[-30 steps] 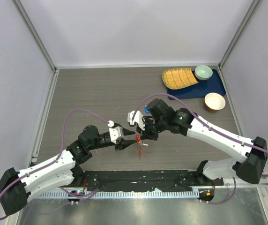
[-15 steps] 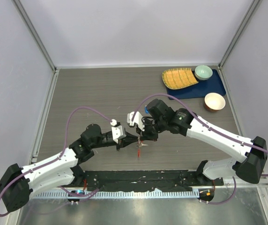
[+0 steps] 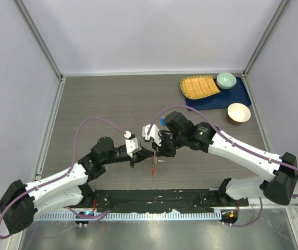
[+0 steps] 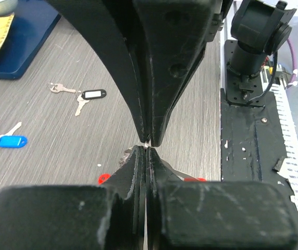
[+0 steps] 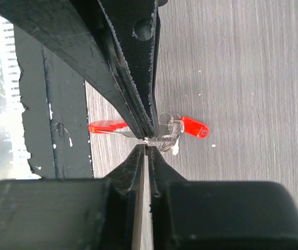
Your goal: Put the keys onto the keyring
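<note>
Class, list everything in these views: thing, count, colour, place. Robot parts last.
table: one, grey wood.
mat: one, blue, far right.
woven tray: one, yellow, on mat.
green bowl: one, on mat.
orange bowl: one, at mat's near edge.
loose keys: three, blue-tagged, black-tagged, plain silver, on table.
keyring: one, silvery, red fob and red tag beside it, between gripper tips.
left gripper, right gripper: black, both shut on keyring.

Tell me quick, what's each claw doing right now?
Left gripper: closed, pinching the keyring wire.
Right gripper: looks closed, seemingly on the same keyring.
</note>
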`<state>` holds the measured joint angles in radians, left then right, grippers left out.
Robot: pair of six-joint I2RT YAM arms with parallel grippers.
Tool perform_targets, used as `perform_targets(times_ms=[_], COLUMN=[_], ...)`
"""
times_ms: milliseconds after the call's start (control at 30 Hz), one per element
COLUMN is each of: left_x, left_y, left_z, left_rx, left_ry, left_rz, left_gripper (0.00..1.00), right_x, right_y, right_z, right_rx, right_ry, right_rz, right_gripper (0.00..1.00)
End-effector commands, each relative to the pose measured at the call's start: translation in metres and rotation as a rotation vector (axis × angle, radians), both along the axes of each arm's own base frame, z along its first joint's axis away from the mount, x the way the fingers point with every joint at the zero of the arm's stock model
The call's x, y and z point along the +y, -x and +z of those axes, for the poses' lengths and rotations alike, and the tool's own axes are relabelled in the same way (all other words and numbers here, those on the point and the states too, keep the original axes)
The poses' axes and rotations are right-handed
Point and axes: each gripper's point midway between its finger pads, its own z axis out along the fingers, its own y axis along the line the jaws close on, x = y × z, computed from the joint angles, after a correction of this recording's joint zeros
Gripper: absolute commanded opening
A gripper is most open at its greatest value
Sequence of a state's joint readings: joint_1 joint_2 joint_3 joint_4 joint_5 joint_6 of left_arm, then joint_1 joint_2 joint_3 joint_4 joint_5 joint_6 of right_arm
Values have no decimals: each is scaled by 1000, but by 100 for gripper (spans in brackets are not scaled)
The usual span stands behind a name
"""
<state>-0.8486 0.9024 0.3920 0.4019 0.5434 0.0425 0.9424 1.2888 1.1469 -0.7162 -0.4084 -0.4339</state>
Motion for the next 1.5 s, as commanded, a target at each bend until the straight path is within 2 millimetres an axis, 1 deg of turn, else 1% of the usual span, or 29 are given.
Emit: perform_targets(times_ms=[0, 33, 67, 100, 133, 167, 200, 233, 267, 300, 333, 367, 400, 500, 567, 600, 667, 733, 800, 900, 933, 1033, 1167, 1467], left_x=[5, 9, 13, 19, 22, 26, 30, 32, 35, 36, 38, 40, 40, 38, 39, 40, 41, 42, 43, 43, 43, 43, 43, 40], left_y=[-16, -19, -22, -27, -28, -31, -33, -34, -34, -35, -34, -34, -33, -31, -30, -30, -29, -28, -27, -26, -26, -25, -24, -19], left_z=[26, 24, 39, 28, 30, 38, 32, 33, 41, 43, 41, 47, 49, 52, 55, 56, 59, 61, 63, 64, 65, 67, 71, 71], left_rx=[-51, -46, -82, -61, -63, -83, -68, -72, -89, -90, -86, -99, -104, -103, -103, -104, -102, -102, -101, -97, -98, -97, -95, -87], left_ry=[126, 147, 218, 226, 249, 294, 302, 319, 357, 373, 382, 411, 417, 427, 444, 450, 465, 475, 485, 496, 500, 508, 520, 523], left_rz=[117, 149, 177, 232, 252, 273, 306, 315, 323, 332, 340, 338, 333, 320, 322, 321, 320, 320, 320, 317, 315, 311, 301, 272], left_gripper=[0, 0, 0, 0, 0, 0, 0, 0, 0, 0, 0, 0, 0, 0, 0, 0, 0, 0, 0, 0, 0, 0, 0, 0], right_x=[18, 13, 11, 12, 6, 4, 5, 4, 1, 1, 1, 3, 4, 13, 15, 17, 15, 14, 14, 15, 17, 21, 25, 29], right_y=[-9, -14, -16, -19, -20, -23, -25, -24, -26, -29, -28, -26, -28, -28, -29, -32, -35, -39, -40, -39, -37, -34, -33, -33], right_z=[25, 35, 37, 32, 45, 47, 45, 45, 56, 54, 53, 51, 49, 41, 40, 44, 41, 47, 54, 58, 55, 57, 53, 58], right_rx=[-75, -114, -129, -126, -154, -157, -172, -141, -161, -168, -134, -123, -107, -63, -46, -55, -56, -58, -61, -60, -46, -26, -3, 6], right_ry=[-191, -234, -263, -308, -372, -416, -479, -520, -585, -638, -676, -695, -725, -756, -779, -802, -822, -867, -893, -905, -899, -912, -912, -935], right_rz=[-65, -107, -134, -172, -203, -231, -248, -283, -304, -320, -338, -318, -326, -317, -321, -324, -338, -349, -346, -332, -317, -292, -277, -252], right_gripper=[18, 28, 31, 33, 37, 37, 38, 40, 40, 40, 40, 40, 40, 40, 40, 40, 39, 38, 37, 37, 37, 37, 37, 36])
